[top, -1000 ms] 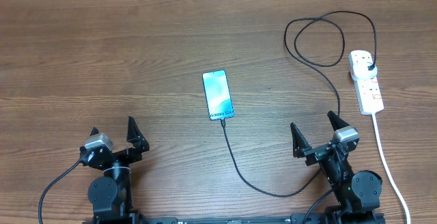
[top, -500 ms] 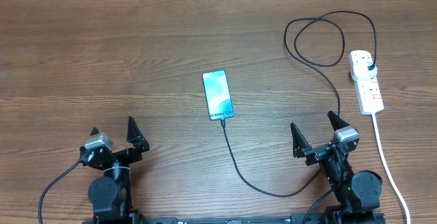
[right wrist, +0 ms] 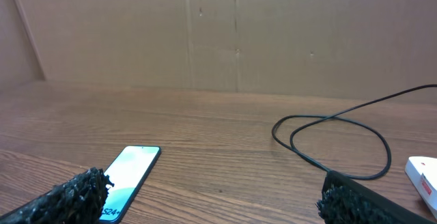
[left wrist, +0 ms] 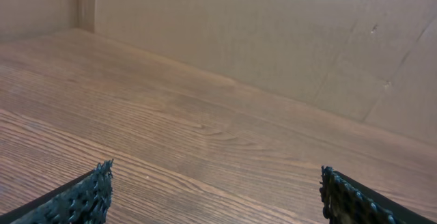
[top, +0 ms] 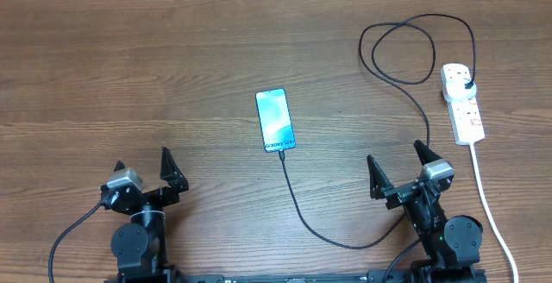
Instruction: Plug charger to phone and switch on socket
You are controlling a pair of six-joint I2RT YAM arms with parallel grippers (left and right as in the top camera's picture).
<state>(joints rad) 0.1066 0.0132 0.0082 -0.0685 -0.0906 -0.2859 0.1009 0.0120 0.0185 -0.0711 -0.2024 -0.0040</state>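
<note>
The phone (top: 275, 120) lies flat mid-table with its light blue screen up; it also shows in the right wrist view (right wrist: 130, 169). The thin black charger cable (top: 310, 223) runs from the phone's near end, curves right, loops at the back (right wrist: 328, 128), and its black plug (top: 466, 83) sits in the white power strip socket (top: 463, 103). My left gripper (top: 142, 171) is open and empty at the near left (left wrist: 215, 193). My right gripper (top: 398, 166) is open and empty near the front right (right wrist: 212, 197), with the cable passing by its right finger.
The socket's white cord (top: 492, 205) runs toward the front edge, right of my right arm. A brown cardboard wall (right wrist: 273, 33) stands along the back of the wooden table (top: 129, 67).
</note>
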